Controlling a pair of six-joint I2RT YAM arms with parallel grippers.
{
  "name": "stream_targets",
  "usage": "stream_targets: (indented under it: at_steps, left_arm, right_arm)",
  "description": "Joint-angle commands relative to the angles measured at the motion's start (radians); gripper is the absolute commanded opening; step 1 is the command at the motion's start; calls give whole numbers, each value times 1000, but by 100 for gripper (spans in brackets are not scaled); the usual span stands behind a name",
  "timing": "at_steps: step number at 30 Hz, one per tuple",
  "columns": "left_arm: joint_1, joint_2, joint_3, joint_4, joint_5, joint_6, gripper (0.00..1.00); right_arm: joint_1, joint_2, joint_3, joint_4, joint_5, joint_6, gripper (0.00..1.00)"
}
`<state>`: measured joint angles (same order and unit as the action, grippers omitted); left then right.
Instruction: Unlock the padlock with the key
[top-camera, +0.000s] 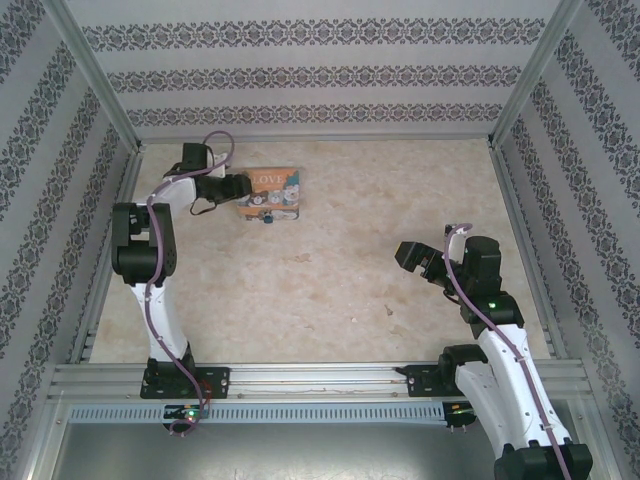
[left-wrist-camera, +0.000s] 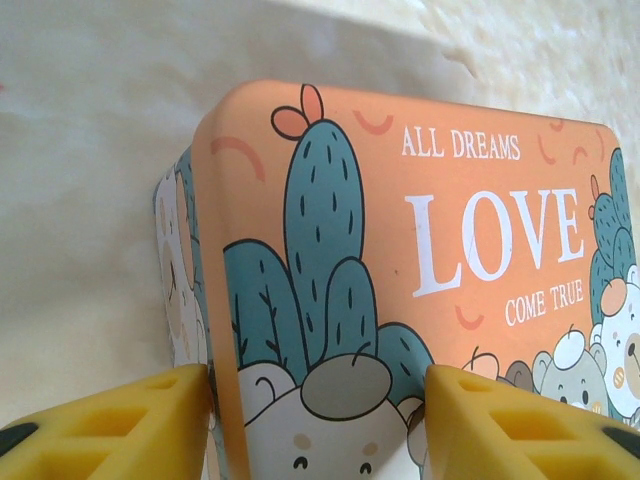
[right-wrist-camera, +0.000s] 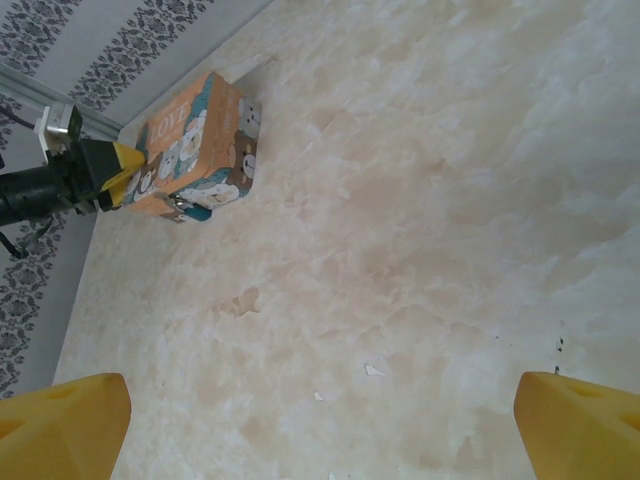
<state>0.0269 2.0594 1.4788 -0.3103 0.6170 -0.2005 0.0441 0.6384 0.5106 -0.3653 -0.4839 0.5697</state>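
Right gripper (right-wrist-camera: 320, 420), the nearer of the two, hangs over the right half of the table (top-camera: 350, 290) with its yellow fingers spread wide and nothing between them. Farther off, toward the table's far left corner, the left gripper (top-camera: 236, 187) meets the left end of a colourful tin (left-wrist-camera: 450, 250). This tin is orange-lidded, printed with green cacti, cartoon bears and the word LOVE. One yellow finger (left-wrist-camera: 110, 425) lies against the tin's side wall and the other sits over the lid. They stand apart, but I cannot tell whether they are pressing on the tin. The padlock (right-wrist-camera: 197, 211) hangs at the tin's near long side, close to the table surface. It is a tiny teal-blue block with a glint of silver beside it. Whether that glint is shackle or key is too small to tell. The padlock is probably light, hard and smooth, apt to swing or slip. It would best be pinched across the flat faces of its body, leaving the keyhole end clear.
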Motion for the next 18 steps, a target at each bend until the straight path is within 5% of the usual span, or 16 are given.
stream_targets:
  at_steps: [1,18]
  left_arm:
    - [-66,-5,-42,-148,-35,58,56]
    - [-278,-120,-187,-44,-52,-24,56]
  right_arm:
    - [11,3,28,-9,9,-17,98]
    - [10,0,14,-49,39,-21,98]
